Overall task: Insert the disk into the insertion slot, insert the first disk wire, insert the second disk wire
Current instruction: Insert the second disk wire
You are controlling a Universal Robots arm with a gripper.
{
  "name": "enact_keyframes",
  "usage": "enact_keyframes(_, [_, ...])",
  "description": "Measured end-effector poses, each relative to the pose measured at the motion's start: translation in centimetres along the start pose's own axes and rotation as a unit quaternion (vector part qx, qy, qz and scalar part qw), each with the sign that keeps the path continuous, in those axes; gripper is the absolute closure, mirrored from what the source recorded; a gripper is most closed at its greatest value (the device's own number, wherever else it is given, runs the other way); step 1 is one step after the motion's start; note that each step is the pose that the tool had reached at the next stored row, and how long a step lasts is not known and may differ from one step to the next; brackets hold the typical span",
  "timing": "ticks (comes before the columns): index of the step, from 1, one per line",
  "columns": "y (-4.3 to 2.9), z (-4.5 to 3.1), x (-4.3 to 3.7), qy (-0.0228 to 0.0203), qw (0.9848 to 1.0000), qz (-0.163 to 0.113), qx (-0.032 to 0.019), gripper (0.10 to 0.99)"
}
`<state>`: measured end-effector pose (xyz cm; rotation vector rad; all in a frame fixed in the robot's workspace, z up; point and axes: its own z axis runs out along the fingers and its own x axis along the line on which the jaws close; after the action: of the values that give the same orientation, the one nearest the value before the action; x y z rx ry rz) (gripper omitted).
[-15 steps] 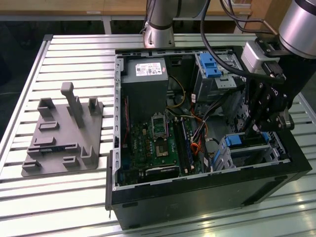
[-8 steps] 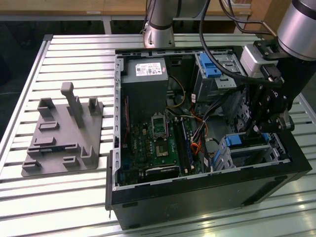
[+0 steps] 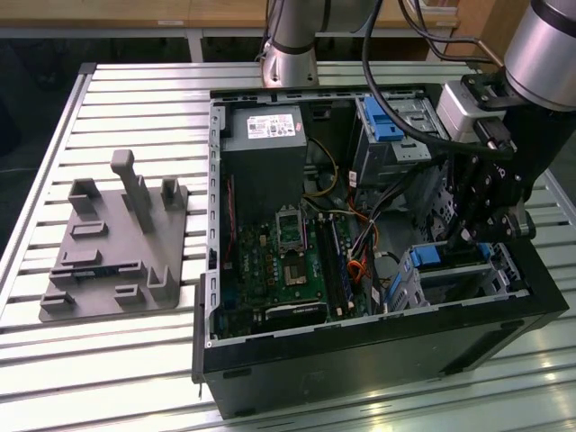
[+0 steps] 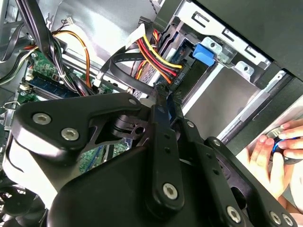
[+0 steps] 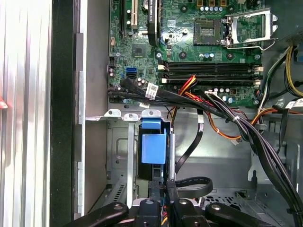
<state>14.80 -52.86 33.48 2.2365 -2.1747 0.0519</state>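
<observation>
The disk sits inside the insertion slot (image 3: pixel 454 286), a silver-grey cage at the near corner of the open computer case, on the exterior view's right. Its blue carrier end (image 3: pixel 424 256) (image 5: pixel 154 147) (image 4: pixel 204 54) shows at the cage mouth. My gripper (image 3: pixel 470 241) (image 4: pixel 166 91) (image 5: pixel 162 188) hangs right at that end of the disk. Its fingers are drawn together on the plug of a flat black disk wire (image 4: pixel 128 81) (image 5: pixel 194 182). A red, yellow and black wire bundle (image 4: pixel 156 56) runs to a plug at the disk's end just past the fingertips.
The case holds a motherboard (image 3: pixel 283 270), a power supply (image 3: pixel 265 153) and a taller bay with a blue latch (image 3: pixel 382 117). Loose cables (image 5: pixel 246 127) cross beside the cage. A grey fixture (image 3: pixel 117 243) stands on the slatted table. A person's hand (image 4: pixel 272 153) rests outside the case.
</observation>
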Motion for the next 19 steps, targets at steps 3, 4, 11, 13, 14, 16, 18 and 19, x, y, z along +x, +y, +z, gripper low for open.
enact_keyframes(3, [0.00, -0.18, 0.01, 0.0001, 1.0000, 0.000, 0.0000, 0.890])
enact_keyframes(4, [0.00, -0.23, 0.01, 0.0000, 1.0000, 0.000, 0.0000, 0.890])
enact_keyframes(11, [0.01, -0.62, 0.00, 0.0000, 1.0000, 0.000, 0.0000, 0.890])
enact_keyframes(13, [0.03, -0.91, 0.01, 0.0000, 1.0000, 0.000, 0.0001, 0.890])
enact_keyframes(14, [0.04, -1.05, 0.00, 0.0000, 1.0000, 0.000, 0.0002, 0.820])
enact_keyframes(16, [0.05, -1.25, -0.04, 0.0000, 1.0000, 0.000, 0.0003, 0.761])
enact_keyframes(18, [0.06, -1.32, -0.14, -0.0001, 1.0000, 0.000, 0.0004, 0.698])
enact_keyframes(19, [0.08, -1.37, -0.20, 0.0000, 1.0000, 0.000, 0.0005, 0.698])
